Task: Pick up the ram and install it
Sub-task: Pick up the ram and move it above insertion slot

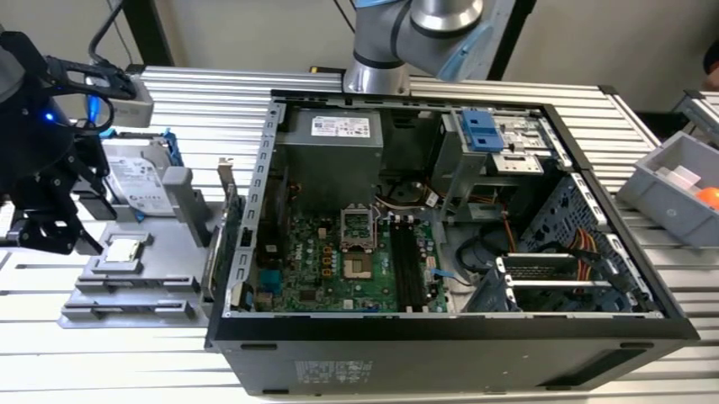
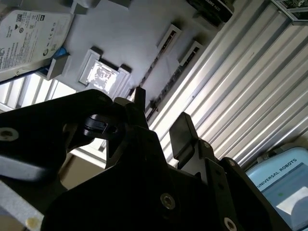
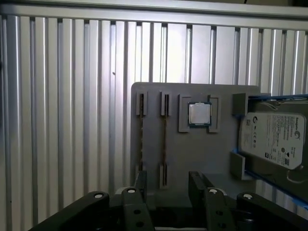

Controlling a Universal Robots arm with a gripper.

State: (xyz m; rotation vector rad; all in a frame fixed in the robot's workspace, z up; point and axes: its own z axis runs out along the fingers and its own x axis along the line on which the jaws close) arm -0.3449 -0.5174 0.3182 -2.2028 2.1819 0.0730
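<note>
Two thin ram sticks stand on edge in the slots of a grey fixture (image 3: 192,159); one ram (image 3: 165,139) and the other ram (image 3: 141,139) appear as narrow dark lines in the first wrist view. My black gripper (image 3: 168,185) hangs above the fixture's near end, open, with nothing between its fingers (image 3: 197,180). The ram at the fixture's middle lines up with the gap. In the second wrist view the gripper (image 2: 159,115) shows the same gap. In the exterior view the gripper (image 1: 45,231) is at the far left, over the fixture (image 1: 135,290).
The fixture also carries a CPU (image 3: 198,114) and a hard drive (image 3: 274,139). The open PC case (image 1: 450,328) lies at the centre, with long black memory slots (image 1: 407,269) on its motherboard. A green card (image 1: 231,236) stands by the case's left wall. Grey bin (image 1: 674,189) at right.
</note>
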